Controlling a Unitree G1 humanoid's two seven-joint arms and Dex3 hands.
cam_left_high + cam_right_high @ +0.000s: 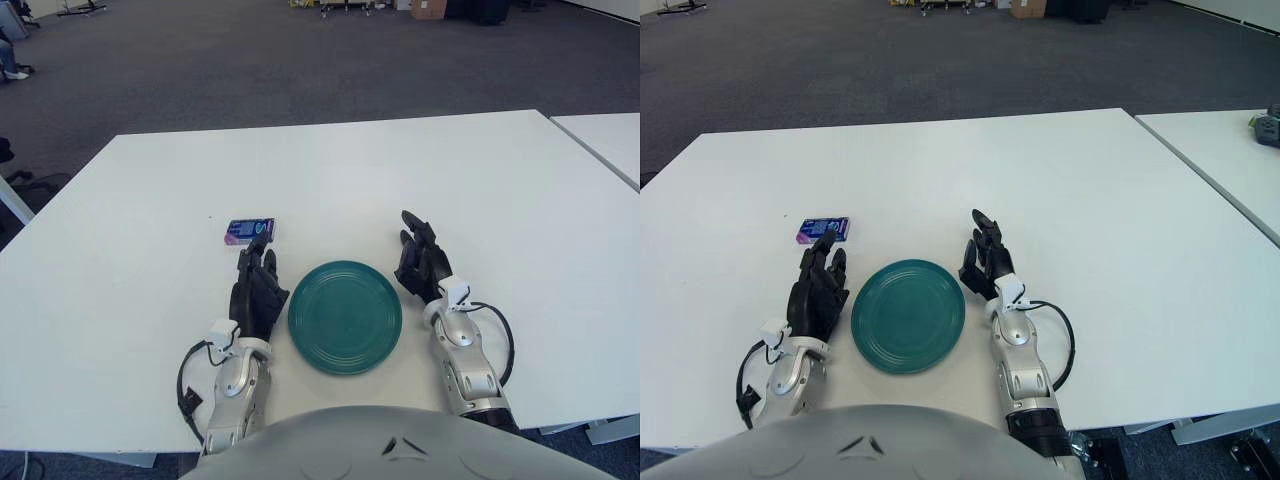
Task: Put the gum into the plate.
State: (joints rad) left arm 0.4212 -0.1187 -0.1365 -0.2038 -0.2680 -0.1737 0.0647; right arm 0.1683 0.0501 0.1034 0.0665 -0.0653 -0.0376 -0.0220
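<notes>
A small blue and purple gum pack (pixel 249 231) lies flat on the white table (pixel 330 170), just beyond my left hand. A round teal plate (pixel 345 316) sits empty near the table's front edge, between my two hands. My left hand (pixel 258 285) hovers above the table left of the plate, fingers relaxed and holding nothing, fingertips just short of the gum. My right hand (pixel 422 260) hovers right of the plate, fingers spread and empty.
A second white table (pixel 605 140) stands to the right, separated by a narrow gap. Dark carpet lies beyond the table's far edge.
</notes>
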